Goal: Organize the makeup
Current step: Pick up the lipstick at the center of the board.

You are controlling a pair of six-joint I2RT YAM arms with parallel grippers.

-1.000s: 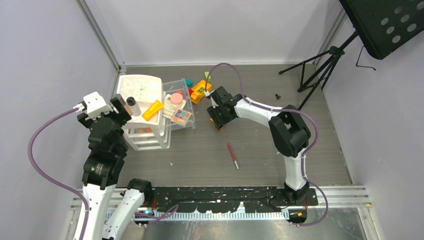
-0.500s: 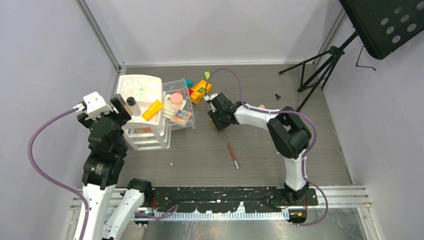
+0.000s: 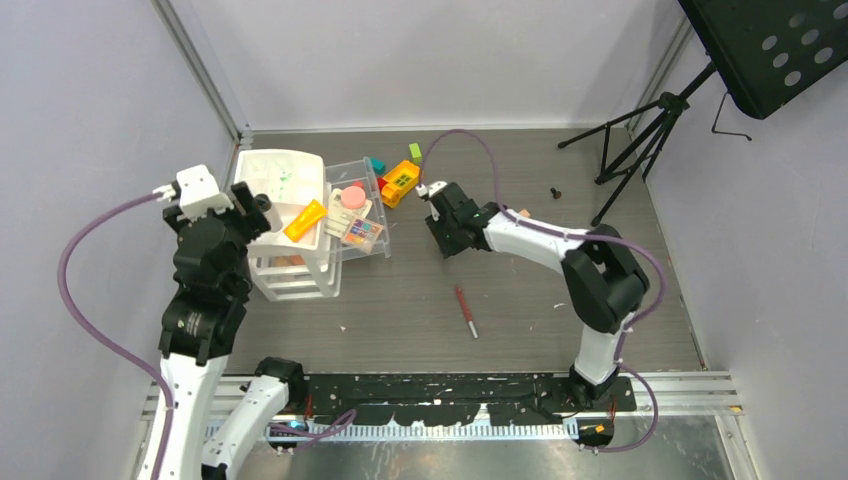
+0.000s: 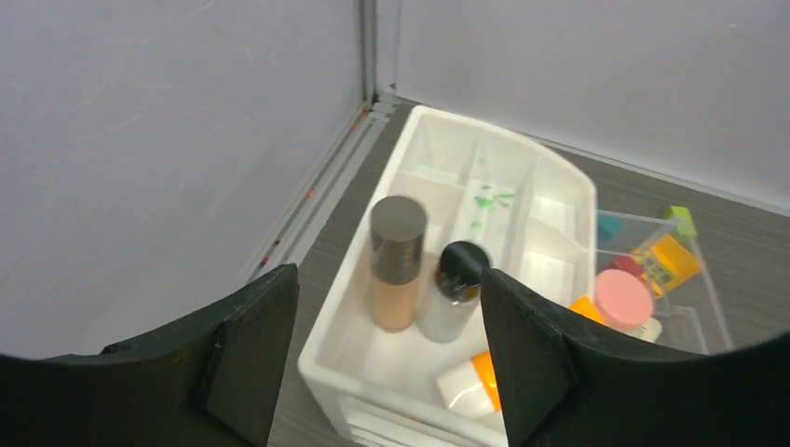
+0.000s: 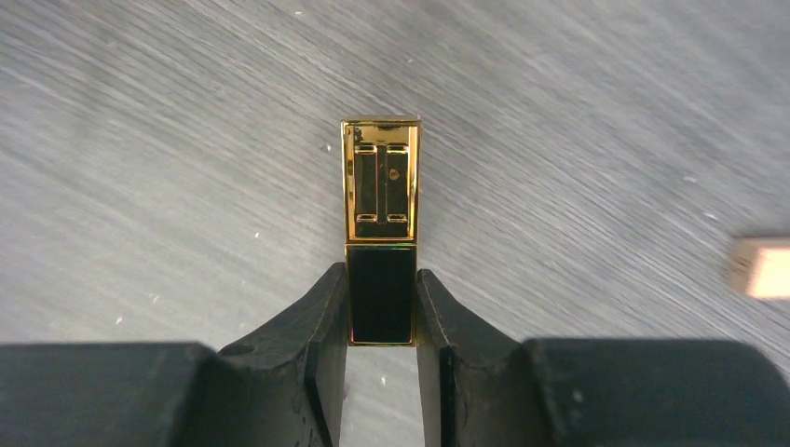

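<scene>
My right gripper [image 5: 382, 312] is shut on the black end of a gold-black lipstick [image 5: 381, 182], held just above the grey table. In the top view the right gripper [image 3: 445, 228] is right of the clear tray [image 3: 378, 248]. My left gripper [image 4: 387, 372] is open and empty over the near end of the white organizer [image 4: 559, 186]. The organizer holds a beige bottle [image 4: 396, 279], a clear black-capped bottle [image 4: 452, 298] and an orange tube with a white cap [image 4: 470, 382]. A pink compact [image 3: 353, 195] and an eyeshadow palette [image 3: 362, 232] lie in the clear tray. A red pencil [image 3: 466, 311] lies on the table.
A yellow-and-red toy brick [image 3: 402, 180], a teal block [image 3: 377, 164] and a green block [image 3: 414, 151] sit to the right of the tray's back end. A small beige item [image 5: 762, 267] lies right of the lipstick. A black tripod [image 3: 640, 140] stands at the back right.
My right arm has swung its elbow to the right and the gripper has closed on the lipstick. My left gripper has moved a little towards the back over the organizer.
</scene>
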